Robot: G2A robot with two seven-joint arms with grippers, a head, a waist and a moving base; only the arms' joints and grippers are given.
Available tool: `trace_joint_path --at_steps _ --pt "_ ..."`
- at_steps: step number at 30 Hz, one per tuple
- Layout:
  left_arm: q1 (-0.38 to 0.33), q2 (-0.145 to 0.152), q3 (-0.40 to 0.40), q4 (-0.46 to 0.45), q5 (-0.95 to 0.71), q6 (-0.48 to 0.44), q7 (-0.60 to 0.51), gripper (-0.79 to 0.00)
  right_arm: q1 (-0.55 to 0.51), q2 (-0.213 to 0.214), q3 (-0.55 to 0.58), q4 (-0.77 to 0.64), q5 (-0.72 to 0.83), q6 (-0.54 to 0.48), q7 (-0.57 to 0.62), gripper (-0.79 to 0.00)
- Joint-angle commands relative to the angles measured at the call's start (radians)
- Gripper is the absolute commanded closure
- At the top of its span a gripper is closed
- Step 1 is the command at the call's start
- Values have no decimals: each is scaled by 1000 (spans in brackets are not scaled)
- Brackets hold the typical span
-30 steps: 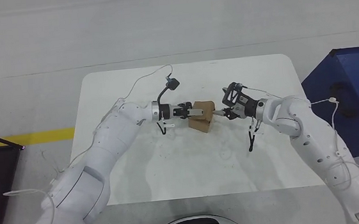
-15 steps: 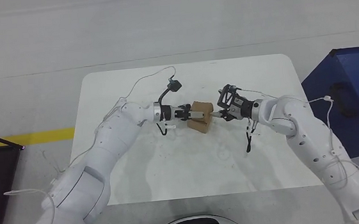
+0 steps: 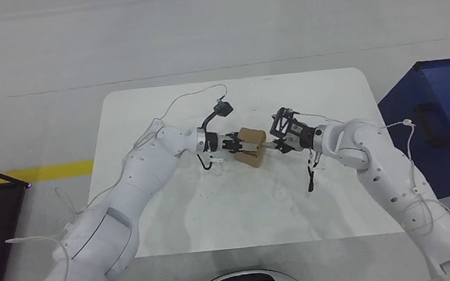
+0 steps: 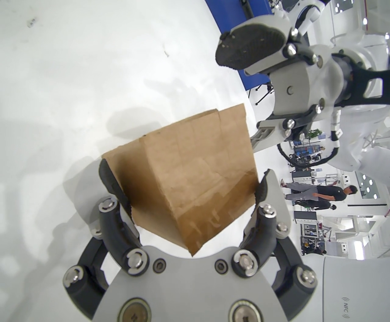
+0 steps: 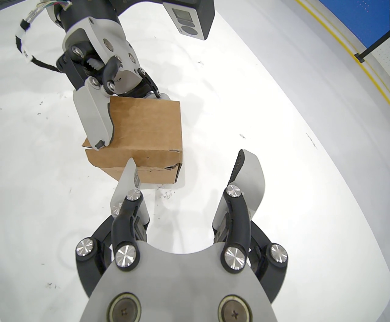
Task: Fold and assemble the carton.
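1. Table (image 3: 175, 213): a white top with rounded corners. Both arms meet near its middle.
2. Carton (image 3: 251, 145) (image 4: 195, 170) (image 5: 146, 134): a small brown cardboard box, folded up into a block. It sits near the table's middle, between the two grippers, and is tilted so that one corner points toward the left palm. It lies low at the tabletop, but whether it rests on the surface cannot be told.
3. Left gripper (image 3: 239, 144) (image 4: 186, 177) (image 5: 122, 106): its jaws are open around the carton. One pad is at each of two opposite faces, and the box fills the gap between them.
4. Right gripper (image 3: 273, 144) (image 5: 187, 161) (image 4: 256, 91): its jaws are spread wide with nothing between them. It stands just beside the carton, on the side away from the left gripper. One fingertip (image 5: 131, 166) lies against the lower edge of the facing side, where a flap seam (image 5: 170, 167) shows a ragged line. The other fingertip is clear of the box.
5. Surroundings: a blue bin (image 3: 441, 121) stands on the floor beyond the table edge on the right arm's side. A yellow floor line (image 3: 50, 170) runs on the opposite side.
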State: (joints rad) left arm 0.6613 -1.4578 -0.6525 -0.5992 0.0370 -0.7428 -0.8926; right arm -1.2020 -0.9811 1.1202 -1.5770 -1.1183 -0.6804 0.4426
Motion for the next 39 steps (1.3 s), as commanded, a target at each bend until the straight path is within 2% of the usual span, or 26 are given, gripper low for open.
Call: trace_joint_path --at_steps 1,14,21,26,29,32,36,39 --pt "-2 0 3 -5 13 6 0 -785 4 -1 -5 3 2 -3 2 -588" --pt "0 0 3 -16 45 24 -2 -785 24 -9 -25 27 47 -20 -9 -570" --pt "9 4 -13 -15 26 -10 7 -785 27 -10 -18 37 58 -19 -13 -637" --pt "12 16 -37 -12 20 -55 25 -785 27 3 12 40 70 -125 14 -625" --pt "3 31 -61 -7 38 -80 44 -785 41 17 27 19 43 -252 87 -616" --pt "-4 54 -88 -8 85 -104 73 -785 50 31 46 -45 22 -315 179 -603" --pt "4 99 -138 -34 164 -142 102 -785 64 43 53 -148 1 -324 314 -603" --pt "38 140 -183 -105 228 -161 105 -785 87 47 13 -207 -19 -307 390 -606"
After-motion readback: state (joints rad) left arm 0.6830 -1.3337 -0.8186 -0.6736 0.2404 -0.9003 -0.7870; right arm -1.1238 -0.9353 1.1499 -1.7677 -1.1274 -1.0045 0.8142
